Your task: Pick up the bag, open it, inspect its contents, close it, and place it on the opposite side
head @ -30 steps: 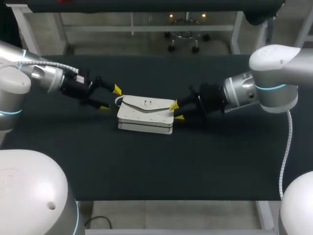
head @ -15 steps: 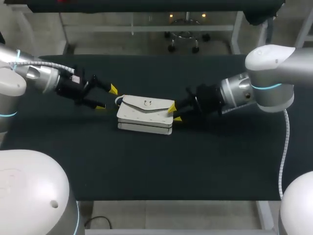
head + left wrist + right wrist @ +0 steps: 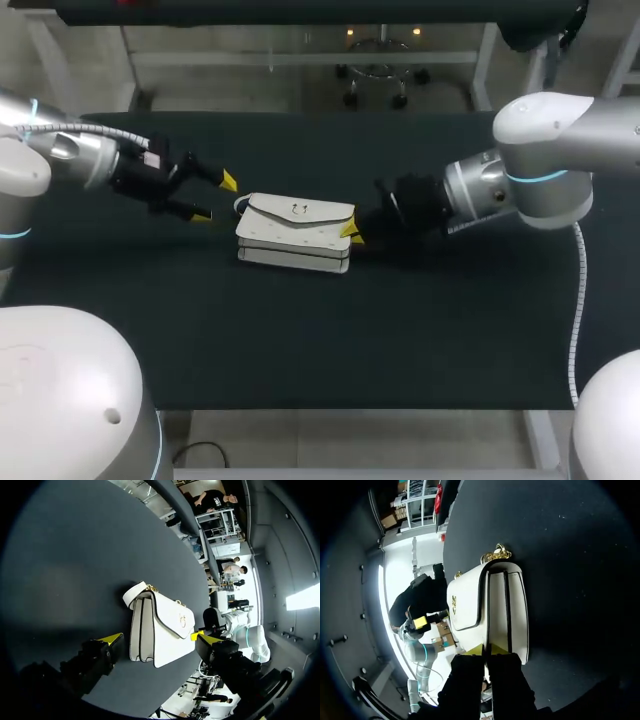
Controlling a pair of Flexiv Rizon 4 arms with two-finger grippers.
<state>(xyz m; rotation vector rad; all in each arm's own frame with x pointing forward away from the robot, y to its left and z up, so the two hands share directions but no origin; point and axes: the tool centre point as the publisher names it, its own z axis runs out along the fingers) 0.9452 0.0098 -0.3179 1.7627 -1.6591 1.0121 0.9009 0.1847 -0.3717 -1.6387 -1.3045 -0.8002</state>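
A white handbag (image 3: 295, 232) with a flap, a gold clasp and gold strap rings lies flat at the table's middle. My right gripper (image 3: 350, 232) is at its right end, fingers shut, yellow tips closed on the bag's edge. From the right wrist the bag (image 3: 490, 605) stretches straight ahead of the joined tips (image 3: 487, 650); the edge of its right end is pinched between them. My left gripper (image 3: 215, 198) stands open a little left of the bag, not touching it. In the left wrist view the bag (image 3: 160, 630) lies ahead of the wide-spread gripper (image 3: 157, 637).
The dark table top (image 3: 320, 330) carries nothing else that I can see. Its front edge runs along the near side and its back edge (image 3: 300, 113) lies beyond the bag. My right arm's forearm (image 3: 480, 190) hangs over the table's right part.
My right gripper has closed and slid left onto the bag's right end; the bag shifted slightly left. My left gripper, still open, has drawn back to the left, away from the bag.
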